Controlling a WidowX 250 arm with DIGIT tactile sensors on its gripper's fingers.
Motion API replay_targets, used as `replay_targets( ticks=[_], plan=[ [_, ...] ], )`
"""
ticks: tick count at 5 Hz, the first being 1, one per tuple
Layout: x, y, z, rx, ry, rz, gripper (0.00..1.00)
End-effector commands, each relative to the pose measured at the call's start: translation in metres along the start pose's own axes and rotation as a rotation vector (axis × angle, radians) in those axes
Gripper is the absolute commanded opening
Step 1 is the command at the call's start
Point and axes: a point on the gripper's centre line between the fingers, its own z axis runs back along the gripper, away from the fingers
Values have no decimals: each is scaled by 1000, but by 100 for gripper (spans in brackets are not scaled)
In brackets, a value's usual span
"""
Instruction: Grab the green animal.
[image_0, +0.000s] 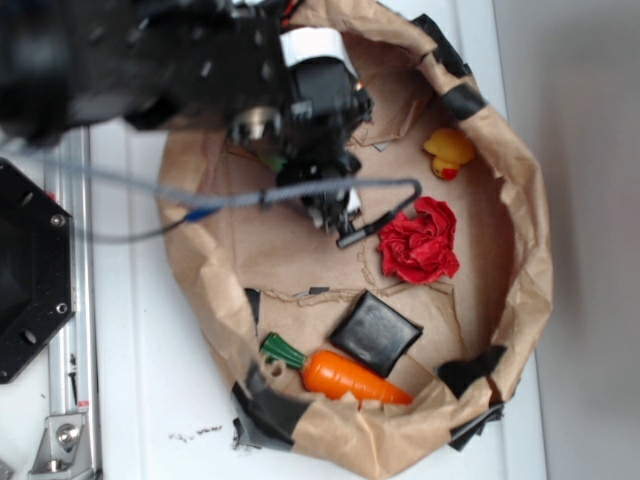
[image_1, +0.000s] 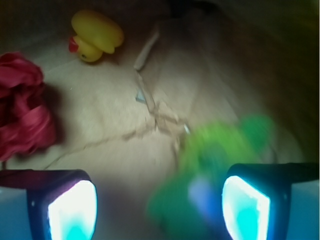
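A: Start at the fingers (image_1: 72, 207). What are they doing?

B: In the wrist view the 2 glowing pads stand wide apart with nothing pinched between them, so the gripper (image_1: 159, 206) is open. The green animal (image_1: 215, 165) is a blurred lime mass just inside the right-hand pad, partly between the pads but off-centre.

A: And from outside?

B: The arm covers it. In the exterior view only a sliver of green shows under the wrist, so I can't place the toy there with any confidence.

A: Which step is this, then?

B: I'd judge it the final approach, before any closing. The next move calls for shifting toward the toy so it sits midway between the pads, dropping a little, then squeezing. It looks soft, so it should compress.

A: Count what lies around.

B: 1 yellow rubber duck (image_0: 449, 152), 1 red crumpled cloth (image_0: 419, 241), 1 black square pad (image_0: 375, 333), 1 orange carrot (image_0: 340, 372) with a green top, all inside 1 brown paper nest (image_0: 527, 250) on the white surface (image_0: 150, 400). 1 green animal.
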Motion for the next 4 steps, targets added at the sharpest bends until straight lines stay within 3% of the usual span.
replay_targets(
  ticks=[1, 2, 3, 4],
  plan=[
    [14, 26, -12, 52, 13, 3, 100],
    [14, 22, -13, 85, 25, -37, 100],
    [13, 24, -14, 149, 35, -38, 0],
    [14, 24, -14, 147, 26, -65, 0]
  ],
)
